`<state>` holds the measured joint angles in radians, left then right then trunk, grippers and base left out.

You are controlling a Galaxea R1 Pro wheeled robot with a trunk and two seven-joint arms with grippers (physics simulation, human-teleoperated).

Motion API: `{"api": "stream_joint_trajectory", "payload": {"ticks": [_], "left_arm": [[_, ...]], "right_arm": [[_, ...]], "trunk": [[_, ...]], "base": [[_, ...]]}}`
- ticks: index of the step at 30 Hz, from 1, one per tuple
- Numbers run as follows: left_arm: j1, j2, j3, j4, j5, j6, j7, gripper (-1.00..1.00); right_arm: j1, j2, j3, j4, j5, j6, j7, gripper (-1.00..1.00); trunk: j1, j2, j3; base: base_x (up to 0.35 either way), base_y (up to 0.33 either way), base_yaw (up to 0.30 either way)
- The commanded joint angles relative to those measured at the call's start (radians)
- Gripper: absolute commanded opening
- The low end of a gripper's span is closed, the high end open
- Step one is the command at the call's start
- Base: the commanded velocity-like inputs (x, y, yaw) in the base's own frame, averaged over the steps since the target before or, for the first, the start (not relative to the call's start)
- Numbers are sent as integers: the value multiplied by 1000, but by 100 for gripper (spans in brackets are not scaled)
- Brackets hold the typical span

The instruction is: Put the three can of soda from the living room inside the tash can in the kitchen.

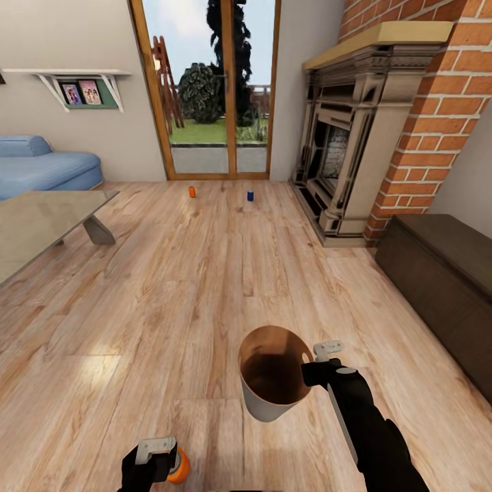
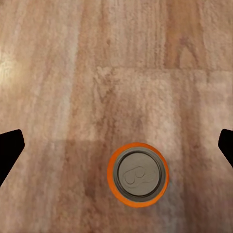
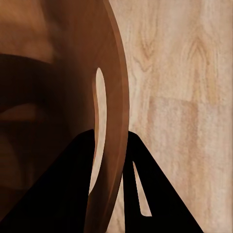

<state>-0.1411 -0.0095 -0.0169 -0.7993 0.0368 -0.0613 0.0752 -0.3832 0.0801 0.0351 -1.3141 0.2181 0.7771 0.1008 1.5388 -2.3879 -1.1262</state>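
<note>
Beneath left end effector [image 2: 116, 150], spread wide: orange can [image 2: 138, 174], half hidden. Right end effector [image 3: 114, 160] pinches bin rim [image 3: 119, 97].

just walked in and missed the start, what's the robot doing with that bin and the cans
The robot is in the living room collecting soda cans. Its right gripper is clamped on the rim of the trash can, holding it above the wood floor. The left gripper is open above an upright orange can on the floor, not gripping it. Another orange can and a blue can stand far off by the glass doors.
</note>
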Motion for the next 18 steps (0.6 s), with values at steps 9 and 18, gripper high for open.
{"api": "stream_joint_trajectory", "payload": {"ticks": [9,18], "left_arm": [[0,-1,0,0,0,0,0,100],[0,-1,0,0,0,0,0,100]], "right_arm": [[-1,0,0,0,-16,1,3,-100],[0,0,0,0,-16,1,3,-100]], "trunk": [[0,0,-5],[0,0,-18]], "base": [[0,0,0],[0,0,0]]}}
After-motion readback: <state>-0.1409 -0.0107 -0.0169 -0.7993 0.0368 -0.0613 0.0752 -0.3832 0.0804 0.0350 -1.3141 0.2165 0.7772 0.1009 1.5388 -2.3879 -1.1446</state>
